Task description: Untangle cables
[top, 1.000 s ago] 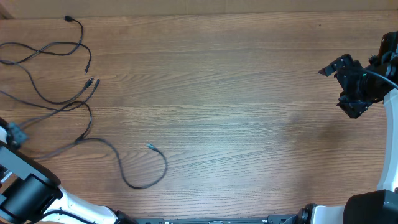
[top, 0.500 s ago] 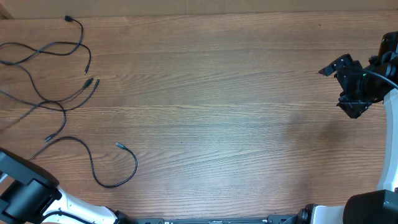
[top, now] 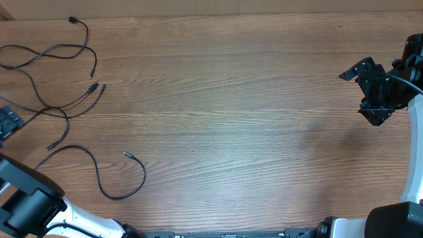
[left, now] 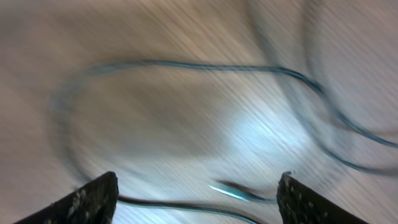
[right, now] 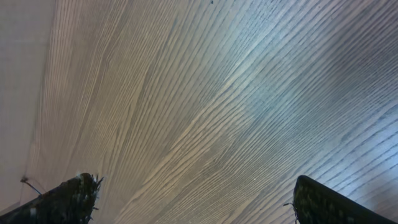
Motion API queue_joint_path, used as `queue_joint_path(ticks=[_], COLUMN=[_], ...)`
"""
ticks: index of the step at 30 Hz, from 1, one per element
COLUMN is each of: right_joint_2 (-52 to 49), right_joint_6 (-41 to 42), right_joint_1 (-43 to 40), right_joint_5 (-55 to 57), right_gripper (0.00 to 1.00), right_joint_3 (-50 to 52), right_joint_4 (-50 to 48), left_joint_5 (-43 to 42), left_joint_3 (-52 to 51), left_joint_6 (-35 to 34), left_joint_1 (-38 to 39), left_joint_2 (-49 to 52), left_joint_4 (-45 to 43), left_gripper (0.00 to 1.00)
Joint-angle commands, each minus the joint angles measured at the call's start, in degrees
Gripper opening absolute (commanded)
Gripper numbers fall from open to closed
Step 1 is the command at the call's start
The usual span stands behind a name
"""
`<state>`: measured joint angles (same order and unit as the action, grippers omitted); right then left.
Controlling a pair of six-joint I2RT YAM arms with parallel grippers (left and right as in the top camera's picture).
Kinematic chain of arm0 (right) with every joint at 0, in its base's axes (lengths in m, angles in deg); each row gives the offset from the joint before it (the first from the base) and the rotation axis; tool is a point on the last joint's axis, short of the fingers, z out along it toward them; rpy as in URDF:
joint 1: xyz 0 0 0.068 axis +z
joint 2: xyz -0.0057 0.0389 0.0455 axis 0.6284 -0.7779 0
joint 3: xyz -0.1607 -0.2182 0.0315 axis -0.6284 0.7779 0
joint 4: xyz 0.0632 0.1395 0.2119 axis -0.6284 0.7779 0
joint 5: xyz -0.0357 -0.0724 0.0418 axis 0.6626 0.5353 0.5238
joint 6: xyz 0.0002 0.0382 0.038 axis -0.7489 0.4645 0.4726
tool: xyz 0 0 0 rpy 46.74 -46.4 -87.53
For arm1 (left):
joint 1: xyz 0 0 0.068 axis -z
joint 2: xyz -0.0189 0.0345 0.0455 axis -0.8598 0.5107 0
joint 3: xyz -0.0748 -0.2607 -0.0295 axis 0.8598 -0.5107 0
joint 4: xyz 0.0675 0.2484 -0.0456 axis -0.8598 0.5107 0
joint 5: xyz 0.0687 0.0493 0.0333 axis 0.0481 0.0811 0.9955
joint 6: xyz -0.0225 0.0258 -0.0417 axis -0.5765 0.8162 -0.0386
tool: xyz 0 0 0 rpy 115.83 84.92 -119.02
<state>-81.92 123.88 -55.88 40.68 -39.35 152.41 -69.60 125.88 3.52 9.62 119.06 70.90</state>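
The cables lie at the table's left. One thin black strand forms a separate loop (top: 145, 176) ending in a small plug (top: 125, 154). The other strands cross and overlap further back, with two plug ends (top: 99, 86) side by side. My left gripper (top: 8, 123) is at the left table edge beside them. In the blurred left wrist view it (left: 198, 202) is open, and a strand (left: 180, 205) and a plug tip lie on the wood between its fingers. My right gripper (top: 362, 92) hovers far right, open (right: 199, 202) over bare wood.
The wooden table (top: 251, 132) fills the overhead view. The bases of both arms sit along the near edge, the left arm's body (top: 30, 205) at the bottom-left corner.
The left gripper went from shut to open. The looped cable slid left and settled on the table. The left gripper has shifted at the left edge. The right arm has not moved.
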Motion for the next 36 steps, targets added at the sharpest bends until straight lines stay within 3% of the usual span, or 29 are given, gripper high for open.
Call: queue_joint_path(ticks=[1, 9, 14, 20, 26, 32, 34, 36], right_joint_2=[0.57, 0.57, 0.57, 0.57, 0.57, 0.57, 0.57, 0.57], right_joint_6=[-0.02, -0.02, -0.02, -0.02, -0.02, -0.02, -0.02, -0.02], right_joint_1=[-0.07, -0.07, -0.07, -0.07, -0.07, -0.07, -0.07, -0.07], right_joint_5=[0.59, 0.61, 0.59, 0.59, 0.59, 0.59, 0.59, 0.59], right_gripper=[1.00, 1.00, 1.00, 1.00, 1.00, 1.00, 1.00, 1.00], right_joint_3=[-0.85, -0.85, -0.85, -0.85, -0.85, -0.85, -0.85, -0.85], right_joint_4=[-0.17, -0.17, -0.17, -0.17, -0.17, -0.17, -0.17, -0.17], left_joint_5=[-11.08, -7.48, -1.90, -1.97, -2.99, -3.76, -3.43, -2.93], left_joint_3=[-0.28, -8.15, -13.84, -17.86, -22.25, -22.88, -22.86, -22.80], left_joint_6=[-3.17, -3.17, -3.15, -1.51, 2.67, 2.64, 2.60, 2.62], left_joint_1=[2.34, 7.26, 9.60, 9.75, 9.75, 9.99, 9.94, 9.94], left_joint_2=[0.20, 0.20, 0.20, 0.20, 0.20, 0.20, 0.20, 0.17], left_joint_4=[2.91, 1.86, -3.91, -10.84, -17.86, -18.82, -18.64, -18.08], left_gripper=[0.81, 0.76, 0.75, 0.82, 0.81, 0.46, 0.44, 0.33])
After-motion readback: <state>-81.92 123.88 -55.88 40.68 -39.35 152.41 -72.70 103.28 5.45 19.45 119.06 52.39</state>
